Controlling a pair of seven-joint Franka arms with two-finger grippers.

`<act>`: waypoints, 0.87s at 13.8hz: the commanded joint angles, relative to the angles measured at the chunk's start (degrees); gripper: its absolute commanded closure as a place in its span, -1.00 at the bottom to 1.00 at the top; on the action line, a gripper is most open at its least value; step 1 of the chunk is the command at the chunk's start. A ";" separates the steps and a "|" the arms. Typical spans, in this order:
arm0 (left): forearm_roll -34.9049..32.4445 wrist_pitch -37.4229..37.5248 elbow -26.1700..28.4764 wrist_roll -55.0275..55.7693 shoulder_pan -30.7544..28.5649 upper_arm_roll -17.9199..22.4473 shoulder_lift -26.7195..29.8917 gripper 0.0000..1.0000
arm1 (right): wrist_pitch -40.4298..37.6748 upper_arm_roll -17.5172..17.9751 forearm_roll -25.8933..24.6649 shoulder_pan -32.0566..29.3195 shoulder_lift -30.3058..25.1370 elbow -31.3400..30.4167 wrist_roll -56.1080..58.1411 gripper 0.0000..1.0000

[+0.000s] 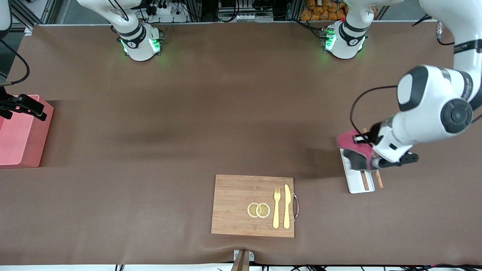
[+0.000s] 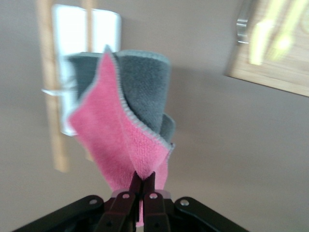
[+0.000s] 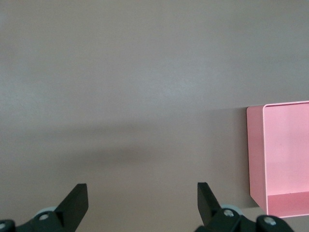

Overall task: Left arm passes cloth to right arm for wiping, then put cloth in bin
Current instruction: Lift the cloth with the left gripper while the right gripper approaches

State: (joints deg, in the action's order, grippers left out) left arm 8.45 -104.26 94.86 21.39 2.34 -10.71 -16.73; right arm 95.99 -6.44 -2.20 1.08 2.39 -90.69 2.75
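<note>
Right tool (image 3: 140, 205) hangs wide open and empty over the bin (image 1: 19, 139), at the right arm's end of the table (image 1: 188, 113). That pink box looks empty in what the right wrist view shows of it. Taking the cutting board (image 1: 233, 207) as the landmark, the bin sits well apart from it toward the right arm's end. On the board itself lie two lemon slices (image 1: 258, 210), a fork (image 1: 276, 207) and a knife (image 1: 287, 206).

Toward the left arm's end from the board, the left tool (image 2: 142, 193) is clamped on the cloth (image 2: 125, 125), which is lifted and droops over the white tray (image 1: 359, 180) with its chopsticks (image 1: 365, 180). The handover turns on this gap: the cloth is with the left arm, and the right tool is well apart from it, nearly the table's length away, so both arms likely must meet somewhere above the board's stretch of table.
</note>
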 commanded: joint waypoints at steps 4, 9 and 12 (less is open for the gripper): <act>2.10 -1.20 -11.86 29.89 8.35 -10.03 -4.34 1.00 | -5.09 0.20 13.76 -2.56 1.47 0.25 -9.29 -1.00; 2.18 -17.07 -13.65 57.74 21.19 -10.03 -8.22 1.00 | -12.65 0.29 22.99 -2.13 1.92 0.25 -30.64 -1.00; 2.27 -30.08 -13.65 75.23 25.33 -10.03 -11.91 1.00 | -17.06 0.37 31.36 -1.70 3.67 0.17 -43.49 -1.00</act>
State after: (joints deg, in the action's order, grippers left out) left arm 10.04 -129.39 83.41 88.32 26.12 -21.10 -25.64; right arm 80.58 -6.52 25.27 -0.45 4.76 -90.89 -33.53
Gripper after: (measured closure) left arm 0.960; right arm 0.000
